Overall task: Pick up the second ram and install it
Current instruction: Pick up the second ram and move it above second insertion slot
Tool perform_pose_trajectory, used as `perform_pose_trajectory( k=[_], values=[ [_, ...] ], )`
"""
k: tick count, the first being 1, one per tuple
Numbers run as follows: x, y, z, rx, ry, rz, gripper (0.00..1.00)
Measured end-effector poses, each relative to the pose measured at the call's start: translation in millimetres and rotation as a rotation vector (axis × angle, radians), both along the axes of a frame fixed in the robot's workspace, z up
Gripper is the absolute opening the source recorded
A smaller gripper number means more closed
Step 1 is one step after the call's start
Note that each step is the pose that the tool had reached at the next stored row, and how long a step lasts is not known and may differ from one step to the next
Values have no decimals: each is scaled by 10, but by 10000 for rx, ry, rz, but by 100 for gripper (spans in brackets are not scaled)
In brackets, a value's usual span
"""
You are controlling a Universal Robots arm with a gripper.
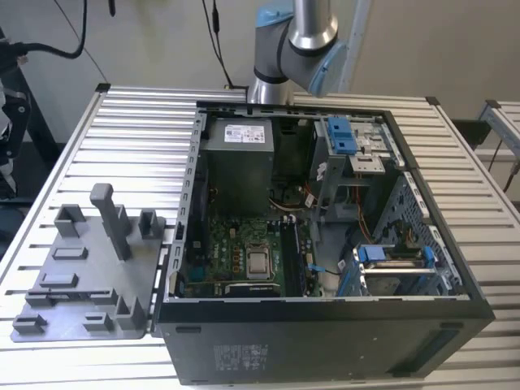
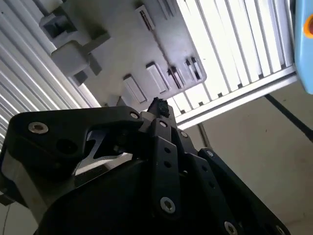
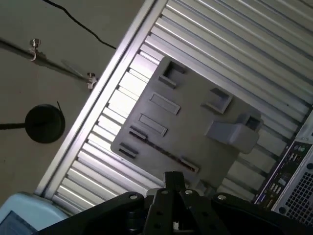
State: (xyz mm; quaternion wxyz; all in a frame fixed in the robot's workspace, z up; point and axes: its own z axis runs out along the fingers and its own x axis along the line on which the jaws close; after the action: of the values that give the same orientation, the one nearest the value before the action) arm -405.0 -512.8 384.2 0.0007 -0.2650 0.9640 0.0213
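Note:
My gripper [image 3: 172, 180] [image 2: 157, 106] shows as black linkages in both wrist views. Its fingertips are drawn together with nothing visible between them. It hangs well above the grey moulded tray [image 3: 195, 122] [image 2: 122, 49], apart from it. A thin dark strip [image 3: 159, 151] runs between two small holders on the tray; I cannot tell whether it is the second ram. In the exterior view the tray [image 1: 81, 276] lies on the slatted table at the view's left. The open computer case [image 1: 325, 325] stands beside it, with the motherboard [image 1: 236, 252] and its memory slots [image 1: 291, 253] exposed.
An arm joint [image 1: 305, 45] rises behind the case. Blue drive-bay clips [image 1: 341, 134] [image 1: 370, 253] sit inside the case at the exterior view's right. The table edge [image 3: 102, 93] and floor with a round black foot [image 3: 45, 123] lie beyond the tray.

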Motion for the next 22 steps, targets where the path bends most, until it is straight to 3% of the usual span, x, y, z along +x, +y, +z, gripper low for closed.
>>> perform_pose_trajectory(
  k=[22],
  values=[
    [1,0,-28,-72,7,3451,11]
  ],
)
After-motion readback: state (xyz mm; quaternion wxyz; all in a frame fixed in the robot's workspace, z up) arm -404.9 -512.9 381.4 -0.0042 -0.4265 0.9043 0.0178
